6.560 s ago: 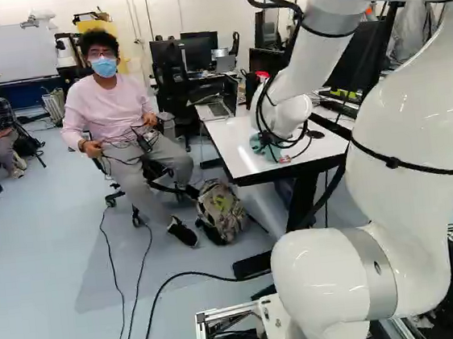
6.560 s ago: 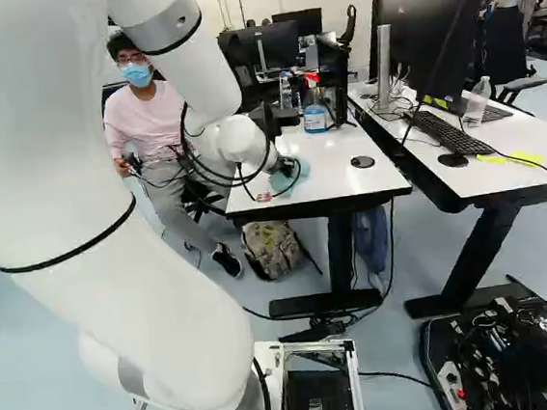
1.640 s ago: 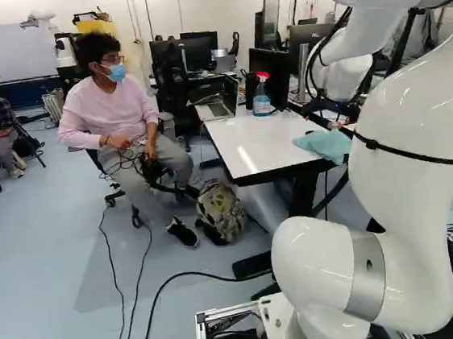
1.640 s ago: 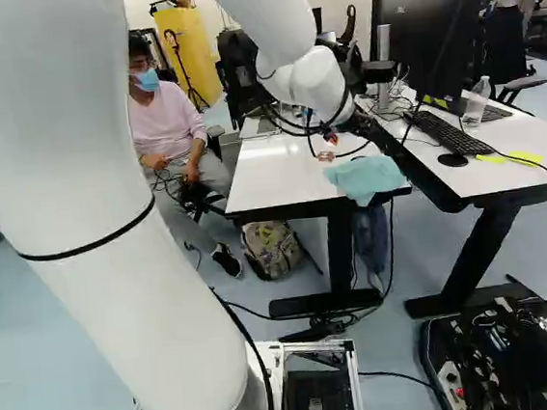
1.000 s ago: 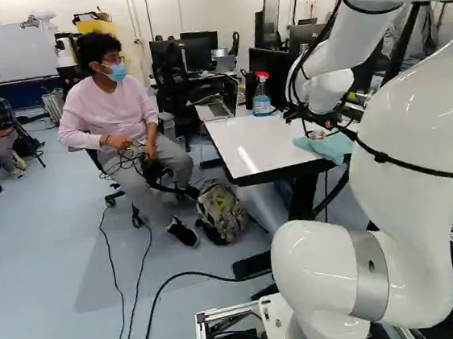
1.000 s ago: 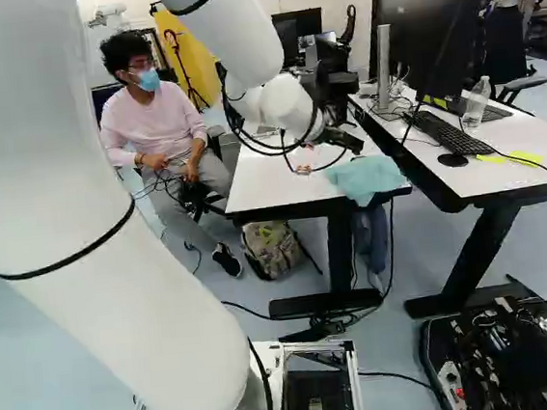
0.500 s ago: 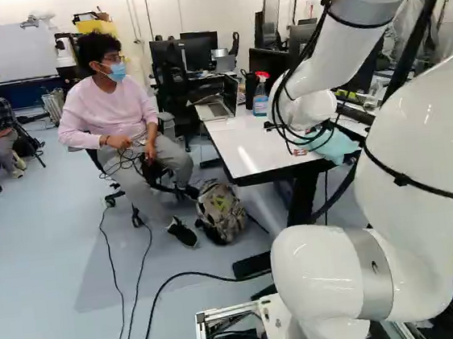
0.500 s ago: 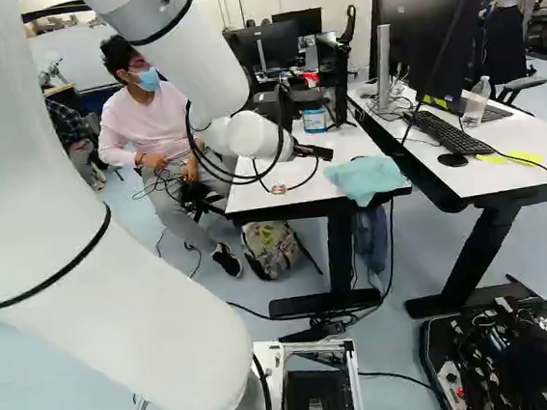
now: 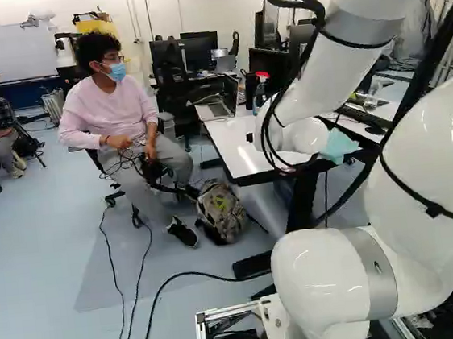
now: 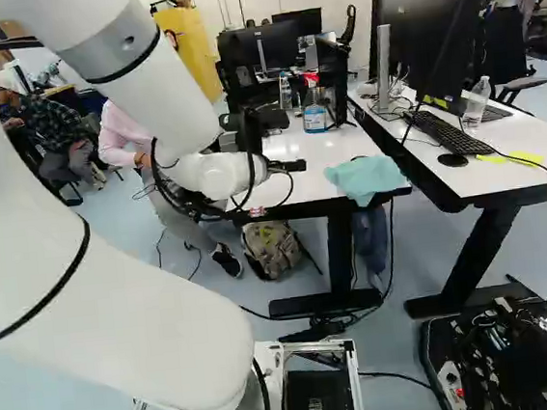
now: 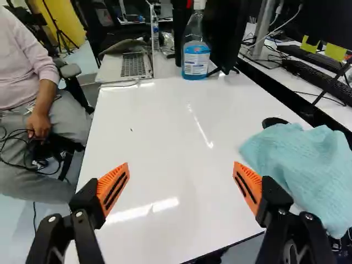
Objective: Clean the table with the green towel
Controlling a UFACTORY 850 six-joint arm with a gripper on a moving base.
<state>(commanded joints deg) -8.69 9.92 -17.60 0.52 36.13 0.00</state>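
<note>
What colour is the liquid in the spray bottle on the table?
Blue; it shows best in the wrist view, at the bottle's base.

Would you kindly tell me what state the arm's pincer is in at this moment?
Pincer: open, holding nothing; the green towel lies on the table beside it, not between its fingers.
</note>
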